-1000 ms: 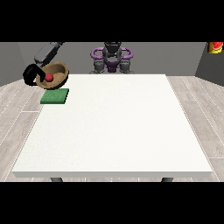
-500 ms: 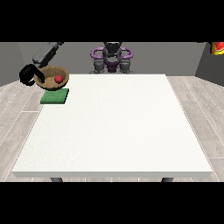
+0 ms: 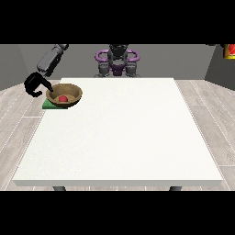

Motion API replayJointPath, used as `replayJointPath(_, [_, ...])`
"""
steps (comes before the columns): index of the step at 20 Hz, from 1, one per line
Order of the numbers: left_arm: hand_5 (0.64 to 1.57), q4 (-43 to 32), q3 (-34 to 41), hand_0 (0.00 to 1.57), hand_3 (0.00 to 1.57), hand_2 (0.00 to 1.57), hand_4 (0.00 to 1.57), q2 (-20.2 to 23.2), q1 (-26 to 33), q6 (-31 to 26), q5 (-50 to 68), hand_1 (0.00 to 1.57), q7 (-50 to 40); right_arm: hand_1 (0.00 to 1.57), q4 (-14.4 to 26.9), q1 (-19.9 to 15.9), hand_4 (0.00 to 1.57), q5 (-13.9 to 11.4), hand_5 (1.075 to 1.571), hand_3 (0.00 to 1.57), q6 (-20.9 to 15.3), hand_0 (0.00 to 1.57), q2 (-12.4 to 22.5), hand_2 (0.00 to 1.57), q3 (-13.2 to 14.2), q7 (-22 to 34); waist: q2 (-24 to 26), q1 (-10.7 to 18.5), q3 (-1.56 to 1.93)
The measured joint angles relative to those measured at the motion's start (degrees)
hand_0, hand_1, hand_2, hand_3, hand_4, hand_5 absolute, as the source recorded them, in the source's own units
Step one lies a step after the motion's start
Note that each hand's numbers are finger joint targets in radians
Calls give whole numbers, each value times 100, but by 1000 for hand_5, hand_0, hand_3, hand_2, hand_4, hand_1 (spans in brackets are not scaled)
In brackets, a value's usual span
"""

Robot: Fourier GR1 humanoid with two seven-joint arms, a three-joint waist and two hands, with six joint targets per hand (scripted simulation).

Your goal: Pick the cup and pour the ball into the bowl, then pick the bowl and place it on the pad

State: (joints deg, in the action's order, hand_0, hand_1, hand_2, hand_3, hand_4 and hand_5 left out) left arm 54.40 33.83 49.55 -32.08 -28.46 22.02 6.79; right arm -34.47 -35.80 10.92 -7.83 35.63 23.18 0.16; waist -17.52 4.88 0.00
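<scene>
Bowl of brown wood sits on the green pad at the far corner of the white bench, at the view's left; the red ball lies inside the bowl, near its middle; only a strip of the pad shows along the bowl's left and lower edge. Half a second ago the bowl was tilted and held above the pad; now it rests level on it, lower in the view; a second ago it hung higher still, with the pad showing more fully beneath it. The robot hand at the view's left stands just outside the bench's edge, to the left of the bowl; its fingers are curved in a hook, and one thin finger reaches toward the bowl's left rim; whether it touches the rim or grips it, I cannot tell; before, that robot hand was closed over the rim. The grey forearm slopes up from it toward the robot at the top. No cup shows on the bench; the other robot hand cannot be made out.
</scene>
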Motion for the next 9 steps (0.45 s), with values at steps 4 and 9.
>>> replayJointPath(4, [1569, 36, -15, 0, 0, 0, 1190, 59, -60, 11, 59, 0, -71, 0, 115, -98, 0, -175, 1400, 0, 156, 0, 22, 0, -207, 3, -22, 68, 3])
replayJointPath(9, [1569, 311, -239, 0, 0, 0, 1190, -297, 108, 236, 14, 0, -224, 0, 270, -123, 200, -333, 1375, 0, 441, 0, 212, 0, -389, 264, 428, 2, 4])
